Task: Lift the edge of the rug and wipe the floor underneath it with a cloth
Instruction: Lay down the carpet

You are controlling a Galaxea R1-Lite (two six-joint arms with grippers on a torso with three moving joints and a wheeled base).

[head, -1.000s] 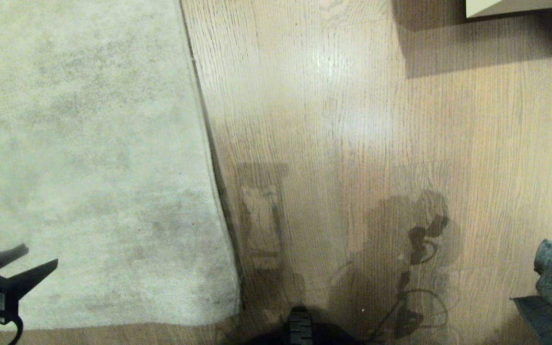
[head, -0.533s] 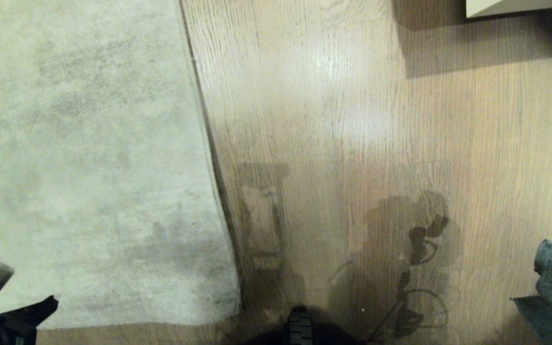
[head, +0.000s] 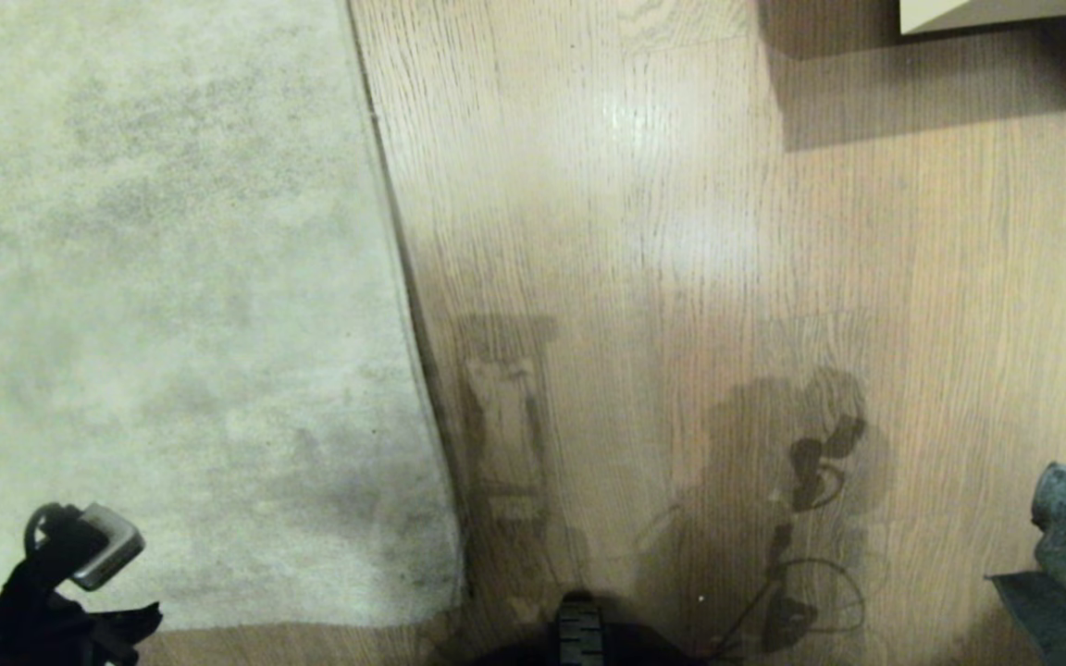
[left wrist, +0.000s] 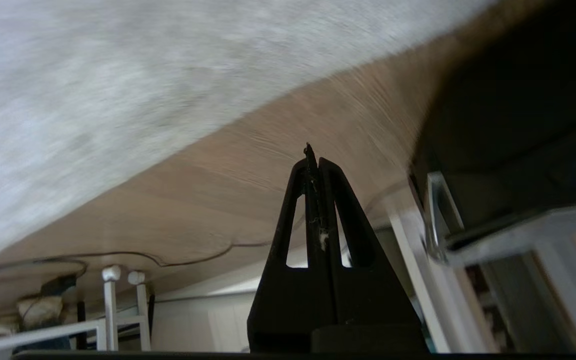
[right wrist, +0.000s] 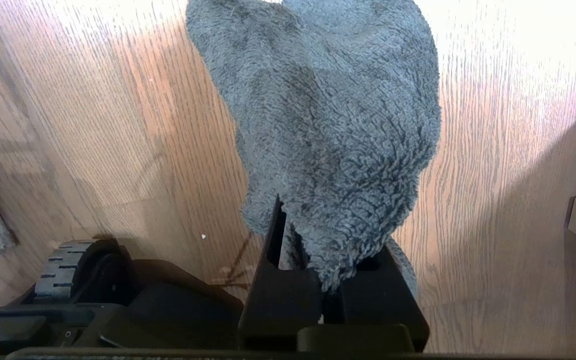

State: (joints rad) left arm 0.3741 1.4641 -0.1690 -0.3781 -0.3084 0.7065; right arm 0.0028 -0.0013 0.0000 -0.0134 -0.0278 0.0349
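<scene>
Right now we're at the approach step: rug edge (head: 422, 370) lies flat on the floor (head: 681, 231), nothing lifted, nothing wiped yet.

Left gripper (left wrist: 313, 152) sits at the near-left corner of the head view, over the rug's near border where it meets the floor. Its two fingers are pressed together tip to tip, nothing between them apart from a speck of lint. It holds nothing; we can't tell from the views whether it touches the rug.

Right gripper (right wrist: 318, 270) is at the near right, clamped on the cloth (right wrist: 328, 125). The cloth bunches out past the fingers above bare floor, well apart from the rug. In the head view only the cloth's edge shows at the near-right border.

Next move, as we judge it: left needs to open, get a fingertip under the thin border near the square corner and pinch it, then raise it enough to clear a gap. Only then does right bring the cloth across to the exposed planks. Thin edge on a smooth floor, so the pinch may slip off.
</scene>
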